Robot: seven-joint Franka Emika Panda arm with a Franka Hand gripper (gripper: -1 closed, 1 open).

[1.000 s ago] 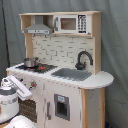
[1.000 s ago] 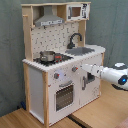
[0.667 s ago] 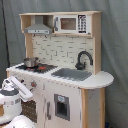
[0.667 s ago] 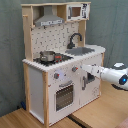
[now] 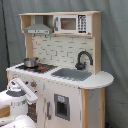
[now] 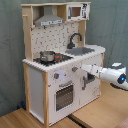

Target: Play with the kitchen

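Note:
The kitchen (image 5: 65, 50) (image 6: 55, 50) is a tall toy unit of white panels and light wood, seen in both exterior views. It has a black faucet (image 5: 84, 57) (image 6: 75, 39), a grey sink (image 5: 71, 74) (image 6: 82, 50), a range hood (image 5: 39, 29) (image 6: 49, 20) and a small metal pot (image 5: 31, 62) (image 6: 47, 55) on the stove. In the second exterior view my gripper (image 6: 85, 68) points at the front panel just under the counter, at the upper part of the right cabinet door (image 6: 87, 84) and right of the windowed oven door (image 6: 64, 95). In the first exterior view, my gripper (image 5: 33, 94) is at the lower left, covering part of the front.
A toy microwave (image 5: 72, 23) (image 6: 75, 11) sits in the top shelf. Knobs (image 6: 56, 76) line the front panel. The kitchen stands on a wooden table (image 6: 100, 112). A grey curtain (image 5: 115, 45) hangs behind.

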